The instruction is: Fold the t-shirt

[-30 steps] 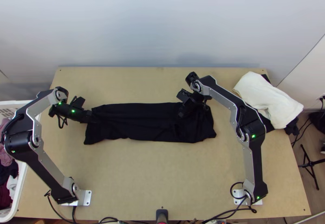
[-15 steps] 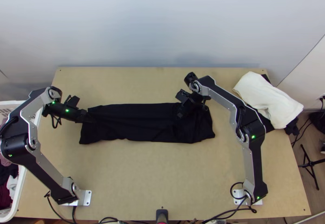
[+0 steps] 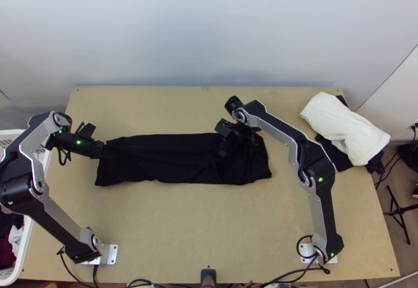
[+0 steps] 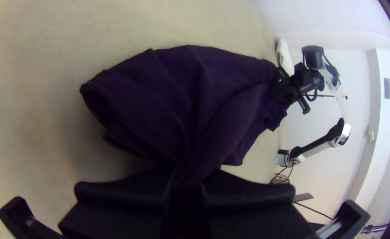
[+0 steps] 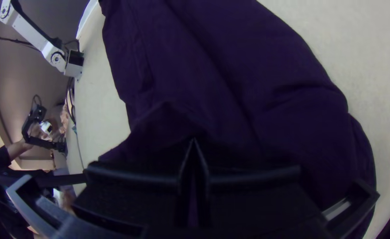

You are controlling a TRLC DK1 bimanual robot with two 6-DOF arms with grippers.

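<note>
Status: dark t-shirt (image 3: 167, 157) lies on the table (image 3: 209, 235) as one long, narrow band, running away from the laundry basket (image 3: 26, 238).

Done, by my reading: the lengthwise folding. At the end nearest the basket I can make out a turned edge with more than one layer. How many layers overall, I cannot tell.

Grips: my left gripper (image 4: 188, 177) is clenched on gathered cloth at the basket end; creases fan out from the pinch. My right gripper (image 5: 194, 140) has its tips together in the cloth toward the end farther from the basket; I judge that it has a fold caught.

Left to do: pull the band flat, ease out the bunching around both grips, then double the length over, probably once or twice, and set it aside. Estimate: past halfway, no cross fold yet.

Also noted: white cloth (image 3: 339, 126) over black cloth (image 3: 334, 153), well apart from the basket, beyond the shirt.
</note>
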